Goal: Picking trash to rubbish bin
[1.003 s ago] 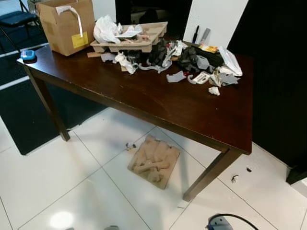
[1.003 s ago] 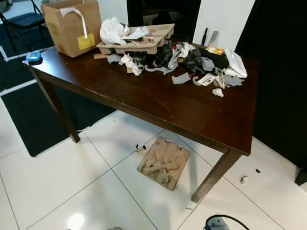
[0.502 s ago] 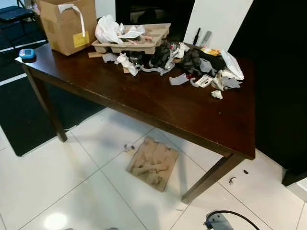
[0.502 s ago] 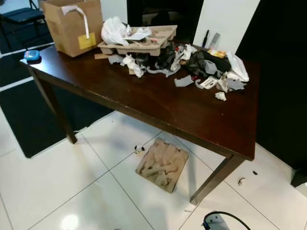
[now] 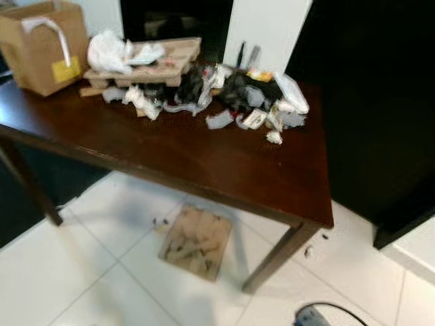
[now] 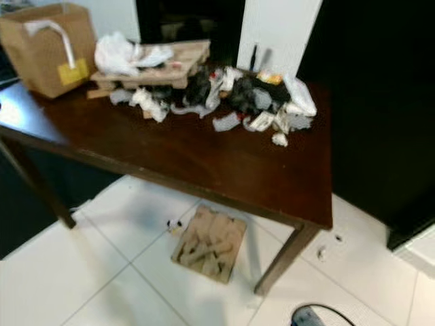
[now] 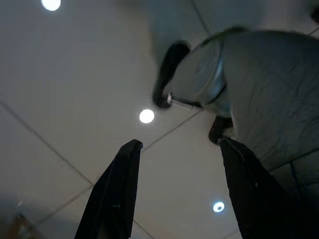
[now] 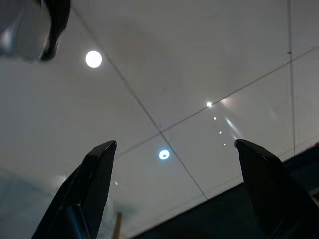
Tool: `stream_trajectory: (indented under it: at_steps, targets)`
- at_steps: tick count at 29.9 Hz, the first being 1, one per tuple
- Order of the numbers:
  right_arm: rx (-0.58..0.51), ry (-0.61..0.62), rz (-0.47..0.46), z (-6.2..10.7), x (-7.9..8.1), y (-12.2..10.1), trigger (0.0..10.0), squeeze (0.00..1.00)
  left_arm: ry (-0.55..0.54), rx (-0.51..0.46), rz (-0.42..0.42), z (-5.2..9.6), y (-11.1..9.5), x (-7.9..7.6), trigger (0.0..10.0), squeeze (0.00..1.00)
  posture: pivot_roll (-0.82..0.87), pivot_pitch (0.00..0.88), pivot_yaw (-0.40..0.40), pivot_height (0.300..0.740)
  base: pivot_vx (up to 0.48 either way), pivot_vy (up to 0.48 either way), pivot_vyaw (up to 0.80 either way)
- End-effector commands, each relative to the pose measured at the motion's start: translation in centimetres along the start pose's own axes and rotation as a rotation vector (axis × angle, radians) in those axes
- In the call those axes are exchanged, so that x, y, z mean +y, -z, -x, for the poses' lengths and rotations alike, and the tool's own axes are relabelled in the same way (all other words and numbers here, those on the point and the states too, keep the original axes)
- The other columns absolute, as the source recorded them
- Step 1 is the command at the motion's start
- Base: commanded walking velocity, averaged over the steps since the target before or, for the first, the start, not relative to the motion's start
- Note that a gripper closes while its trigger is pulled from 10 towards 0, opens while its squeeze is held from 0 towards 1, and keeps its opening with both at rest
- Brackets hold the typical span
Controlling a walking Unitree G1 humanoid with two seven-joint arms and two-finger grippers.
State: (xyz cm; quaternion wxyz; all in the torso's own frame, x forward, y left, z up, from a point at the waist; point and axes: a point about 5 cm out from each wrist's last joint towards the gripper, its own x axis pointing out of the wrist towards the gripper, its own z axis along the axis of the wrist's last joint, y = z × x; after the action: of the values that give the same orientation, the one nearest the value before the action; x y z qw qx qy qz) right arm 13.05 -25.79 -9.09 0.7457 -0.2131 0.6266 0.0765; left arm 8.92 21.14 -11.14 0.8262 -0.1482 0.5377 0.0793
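On the table (image 5: 224, 163), a cardboard box (image 5: 42, 44) stands at the far left, a tray (image 5: 146, 64) beside it, scattered trash (image 5: 251, 102) toward the far right, and a cardboard piece (image 5: 194, 241) lies on the floor (image 5: 61, 278) beneath.

Both head views are soft with motion blur, evenly lit from above; the dark brown wooden table (image 5: 204, 153) throws a faint shadow on the glossy white floor tiles (image 6: 88, 272). The wrist views are dim, with round lamp reflections glaring on those tiles
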Motion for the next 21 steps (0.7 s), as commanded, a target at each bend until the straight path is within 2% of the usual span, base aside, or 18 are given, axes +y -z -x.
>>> stream_trajectory:
  at_steps: [1,19,21]
  targets:
    - [-0.022,-0.008,-0.004,0.0,0.3,-0.6,10.0,0.0,0.025,0.014,0.002,-0.1,0.5,-0.7,10.0,0.0,0.18,0.025,-0.115,0.74,0.337,0.0,0.0]
    - [0.012,-0.016,0.0,-0.1,0.5,0.1,10.0,0.0,-0.056,0.01,0.076,0.5,1.1,1.3,10.0,0.0,0.18,0.041,-0.107,0.74,0.341,0.0,0.0]
    - [0.031,-0.019,0.002,-0.1,0.5,0.4,10.0,0.0,-0.091,0.011,0.088,0.8,1.3,2.2,10.0,0.0,0.19,0.047,-0.107,0.74,0.322,0.0,0.0]
